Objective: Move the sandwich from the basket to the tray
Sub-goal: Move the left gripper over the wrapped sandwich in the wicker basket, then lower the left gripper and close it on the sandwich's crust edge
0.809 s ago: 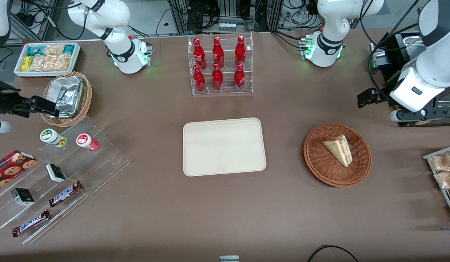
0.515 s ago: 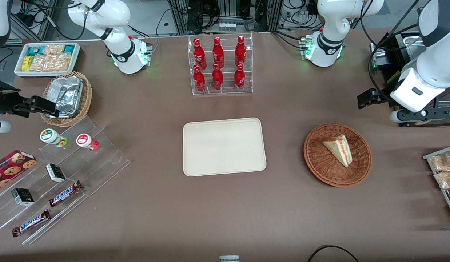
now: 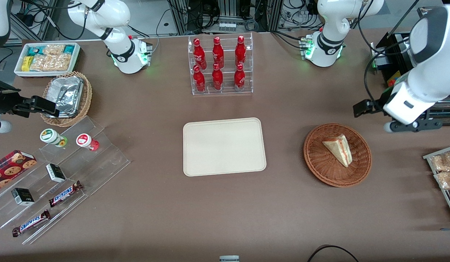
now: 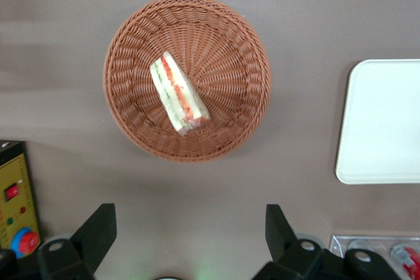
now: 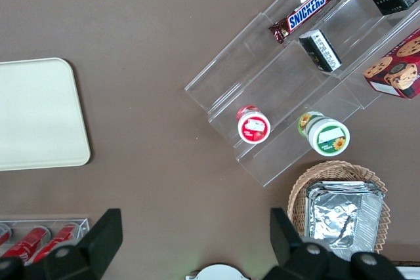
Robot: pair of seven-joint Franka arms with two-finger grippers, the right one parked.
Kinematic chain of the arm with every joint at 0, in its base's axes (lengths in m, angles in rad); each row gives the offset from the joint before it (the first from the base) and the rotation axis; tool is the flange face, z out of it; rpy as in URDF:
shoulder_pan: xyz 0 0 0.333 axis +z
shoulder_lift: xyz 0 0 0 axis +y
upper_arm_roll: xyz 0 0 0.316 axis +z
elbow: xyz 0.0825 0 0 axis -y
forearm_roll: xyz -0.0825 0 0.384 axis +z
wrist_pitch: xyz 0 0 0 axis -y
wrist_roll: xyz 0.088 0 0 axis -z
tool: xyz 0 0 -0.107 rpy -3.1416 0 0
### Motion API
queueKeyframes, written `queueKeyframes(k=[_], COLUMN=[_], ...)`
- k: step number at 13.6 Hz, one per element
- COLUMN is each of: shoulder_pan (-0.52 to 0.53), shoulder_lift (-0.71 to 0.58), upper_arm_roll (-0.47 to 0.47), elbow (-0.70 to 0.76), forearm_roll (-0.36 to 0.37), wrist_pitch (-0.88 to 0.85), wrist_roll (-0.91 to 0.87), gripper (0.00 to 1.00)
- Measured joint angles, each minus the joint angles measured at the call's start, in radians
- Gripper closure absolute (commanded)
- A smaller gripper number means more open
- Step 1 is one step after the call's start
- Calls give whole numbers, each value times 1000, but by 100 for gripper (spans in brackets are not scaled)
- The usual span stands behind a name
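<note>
The working arm's gripper [image 4: 189, 227] hangs high over the table with its two fingers spread wide and nothing between them, poised just off the rim of the reddish-brown wicker basket [image 3: 315, 160] rather than above its middle. The sandwich [image 3: 338, 149], a pale bread wedge showing pink, red and green filling along one edge, lies untouched in the basket's bowl, tilted against the weave. The cream tray [image 3: 195, 131] sits bare at mid-table, well apart from the basket, with a clear rack of red bottles [image 3: 218, 65] farther from the front camera. By the look of it, this is the approach, with no grasp yet made. The next move appears to call for centring over the wedge, lining the fingers across its narrow thickness, and descending into the bowl without snagging the wicker rim.
</note>
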Motion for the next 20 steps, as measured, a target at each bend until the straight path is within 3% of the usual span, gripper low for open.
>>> queueKeyframes(k=[20], shoulder_pan=[53], shoulder_lift=[78], upper_arm_roll=[16], elbow=[-408], forearm_roll=[1], wrist_pitch=[538], wrist_roll=[-14], gripper=[0])
